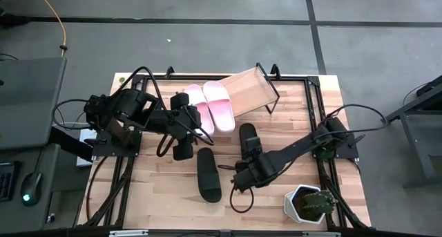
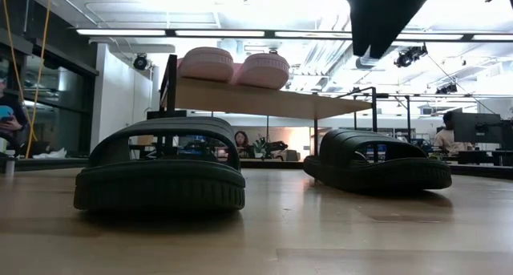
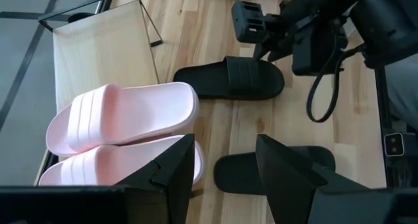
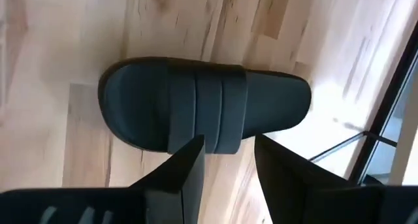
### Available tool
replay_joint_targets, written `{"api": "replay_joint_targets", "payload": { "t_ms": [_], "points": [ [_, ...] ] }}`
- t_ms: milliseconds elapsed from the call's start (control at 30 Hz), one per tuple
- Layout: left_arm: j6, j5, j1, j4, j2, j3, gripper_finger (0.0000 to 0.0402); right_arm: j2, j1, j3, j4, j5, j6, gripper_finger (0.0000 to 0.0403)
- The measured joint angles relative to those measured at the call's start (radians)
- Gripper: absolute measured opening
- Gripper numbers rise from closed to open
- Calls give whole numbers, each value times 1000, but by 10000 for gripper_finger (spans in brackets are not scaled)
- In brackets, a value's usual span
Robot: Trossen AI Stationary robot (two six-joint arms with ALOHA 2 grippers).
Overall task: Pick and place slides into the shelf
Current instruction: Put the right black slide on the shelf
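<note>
We are halfway through: both pink slides [image 1: 209,104] are sitting on the shelf [image 1: 250,90], both black slides [image 1: 208,173] are lying on the table [image 1: 166,195]. Our right gripper [image 1: 242,176], fingers spread and empty, is hovering over one of them; our left gripper [image 1: 197,119], also spread, is waiting beside the pink pair.

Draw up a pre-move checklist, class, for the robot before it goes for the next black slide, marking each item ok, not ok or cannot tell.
1. Both pink slides on the shelf: ok, side by side at one end.
2. Free space on the shelf board for two more: ok, the rest of it is bare.
3. Right gripper open and lined up: ok, nothing between its fingers, poised above a black slide.
4. Left gripper holding nothing: ok, open near the pink pair.
5. Other black slide clear of the arms: ok, flat on the table.
6. Potted cactus out of the way: ok, at the table's corner.
</note>
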Motion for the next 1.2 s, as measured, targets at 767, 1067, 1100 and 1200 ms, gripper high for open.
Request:
{"api": "replay_joint_targets", "payload": {
  "t_ms": [767, 1067, 1100, 1200],
  "points": [
    [29, 22, 0, 0, 0, 0, 152, 18, 136, 0, 74, 130, 180, 124],
    [30, 22, 0, 0, 0, 0, 152, 40, 179, 1, 97, 153, 241, 124],
    [30, 22, 0, 0, -1, 0, 152, 50, 183, 1, 102, 153, 241, 124],
    [30, 26, 0, 0, -1, 0, 152, 85, 192, 1, 118, 158, 243, 124]
  ]
}}
